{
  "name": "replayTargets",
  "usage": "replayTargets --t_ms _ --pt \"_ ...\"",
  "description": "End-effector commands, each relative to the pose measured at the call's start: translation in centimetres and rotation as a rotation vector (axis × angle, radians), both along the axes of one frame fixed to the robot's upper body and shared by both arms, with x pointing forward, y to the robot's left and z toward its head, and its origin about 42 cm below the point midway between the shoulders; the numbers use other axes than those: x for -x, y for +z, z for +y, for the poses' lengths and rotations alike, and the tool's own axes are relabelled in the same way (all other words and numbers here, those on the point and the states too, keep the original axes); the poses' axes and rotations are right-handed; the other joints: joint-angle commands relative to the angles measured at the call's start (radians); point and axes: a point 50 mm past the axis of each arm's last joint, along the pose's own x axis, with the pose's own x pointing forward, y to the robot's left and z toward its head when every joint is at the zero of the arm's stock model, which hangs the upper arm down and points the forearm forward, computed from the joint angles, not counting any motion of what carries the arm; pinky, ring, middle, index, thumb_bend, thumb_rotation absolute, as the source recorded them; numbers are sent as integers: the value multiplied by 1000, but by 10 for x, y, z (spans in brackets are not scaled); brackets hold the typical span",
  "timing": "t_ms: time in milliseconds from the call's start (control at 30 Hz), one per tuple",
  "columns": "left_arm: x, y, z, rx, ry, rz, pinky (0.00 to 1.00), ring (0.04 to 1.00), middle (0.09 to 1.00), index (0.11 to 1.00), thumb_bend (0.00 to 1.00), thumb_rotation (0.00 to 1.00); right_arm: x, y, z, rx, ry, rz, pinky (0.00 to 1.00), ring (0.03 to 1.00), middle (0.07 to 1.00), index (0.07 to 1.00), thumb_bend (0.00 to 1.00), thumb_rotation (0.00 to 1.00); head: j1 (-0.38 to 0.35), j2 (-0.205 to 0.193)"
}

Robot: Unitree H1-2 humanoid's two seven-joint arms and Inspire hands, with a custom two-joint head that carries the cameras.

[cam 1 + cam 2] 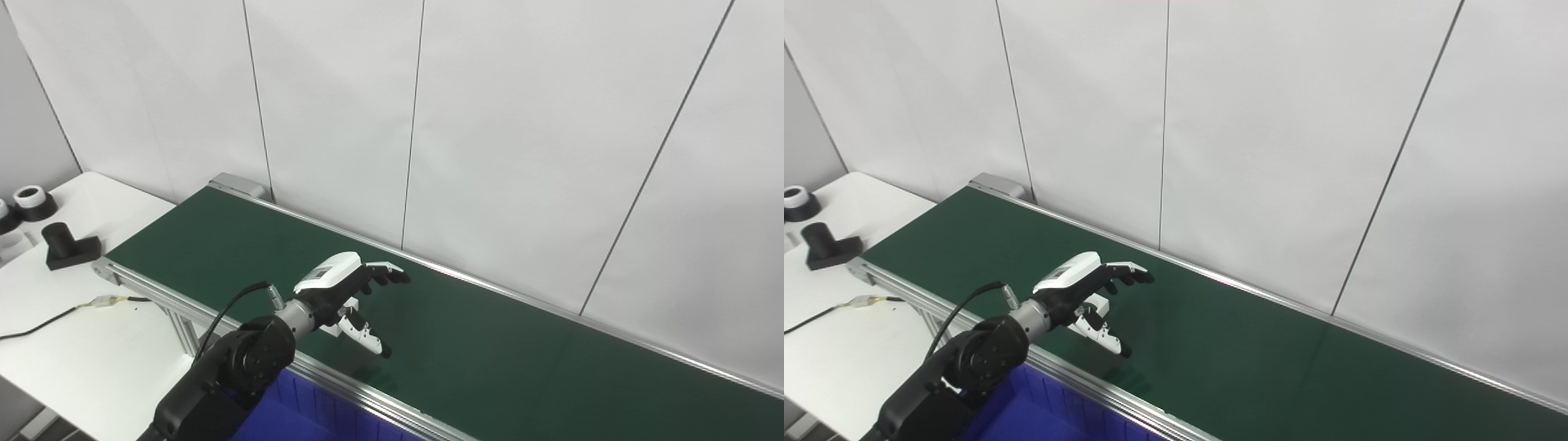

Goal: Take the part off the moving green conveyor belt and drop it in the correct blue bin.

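While a white part shows on the green conveyor belt (490, 355), the task looks to be at its opening stage: nothing is picked, nothing is dropped, and the whole pick and drop seems left to do. The belt's visible stretch is otherwise bare from its near-left end to the right edge of both views, and the part is only partly in view behind the hand.

Only the left hand (352, 294) is in view, its arm coming in from the lower left. It hovers over the belt's near side, palm turned inward, fingers (387, 272) stretched out and spread from the thumb (367, 335), holding nothing and, as far as I can judge, not touching the belt. The right hand is out of sight.

Just below the belt's near rail sits a blue bin (294, 410), only partly visible. On the white counter (92, 343) to the left stand black parts, among them an L-shaped block (67, 246), well apart from the hand.
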Motion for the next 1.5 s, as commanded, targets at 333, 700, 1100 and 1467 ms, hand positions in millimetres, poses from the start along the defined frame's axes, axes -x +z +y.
replayTargets --t_ms 333,700,1100,1467 --pt "-27 31 0 -291 -71 34 797 886 880 825 909 11 -5 16 -4 -33 -1 -95 668 726 774 870 625 576 -22 7" --pt "-45 15 -2 -363 -89 102 841 907 910 846 924 0 -3 16 -5 -32 -1 -95 662 721 771 862 648 566 -35 12" --pt "-65 4 7 -397 -79 136 827 899 897 853 899 5 2 17 -3 -37 -3 -96 662 724 772 862 659 564 -47 21" --pt "-77 -11 15 -410 -39 157 827 891 896 853 890 8 6 19 -3 -33 -3 -102 663 724 770 856 669 575 -56 29"
